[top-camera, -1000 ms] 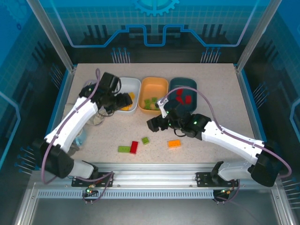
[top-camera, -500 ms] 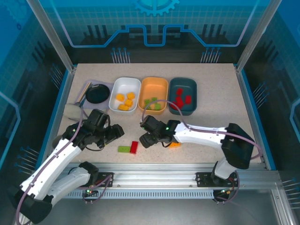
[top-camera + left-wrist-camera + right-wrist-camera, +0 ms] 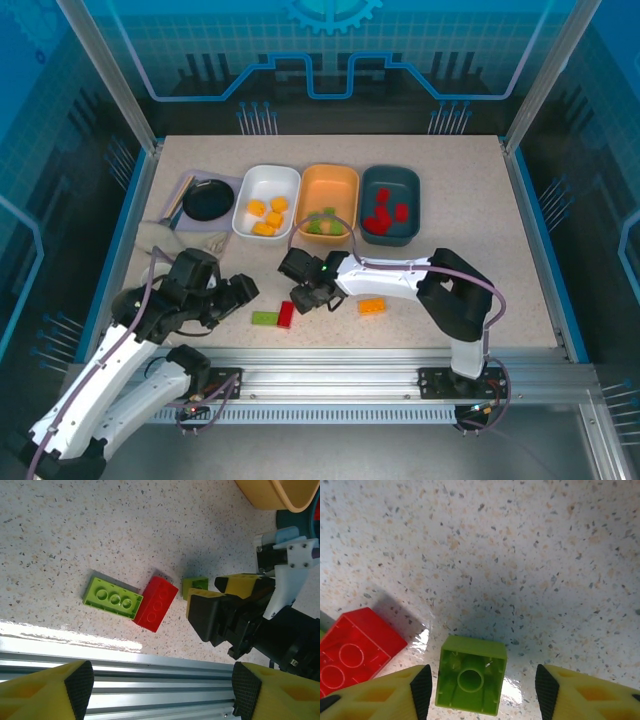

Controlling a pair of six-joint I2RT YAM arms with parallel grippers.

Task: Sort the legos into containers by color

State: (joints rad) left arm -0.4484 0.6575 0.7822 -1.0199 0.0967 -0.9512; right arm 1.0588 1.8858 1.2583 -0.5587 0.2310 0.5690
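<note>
- Hovering well above the near-left part of the worktop (image 3: 480, 230), the left tool (image 3: 159, 692) has its pads spread wide with nothing between them.
- Just ahead of it lies a green brick (image 3: 112, 597), hollow side up. Its long axis slants across the wrist view, and one end is against or just beside a red brick (image 3: 156, 603).
- A small green brick (image 3: 471, 680) sits a little right of the red one, hollow side up. It is roughly square, so no long axis needs matching.
- The right tool (image 3: 480, 692) straddles that small brick. Its pads stand apart, with a sliver of worktop showing on each side, so nothing is clamped yet. The right arm is plainly the nearer one, and the coming move likely needs only a squeeze and a lift.
- An orange brick (image 3: 371, 306) lies loose on the worktop, just right of the right tool.
- At the back, the white tub (image 3: 275, 185) holds a few orange-yellow bricks (image 3: 267, 217).
- The orange tub (image 3: 330, 185), nearly straight beyond the right tool, holds green bricks (image 3: 322, 222).
- The teal tub (image 3: 392, 180) holds red bricks (image 3: 385, 215).
</note>
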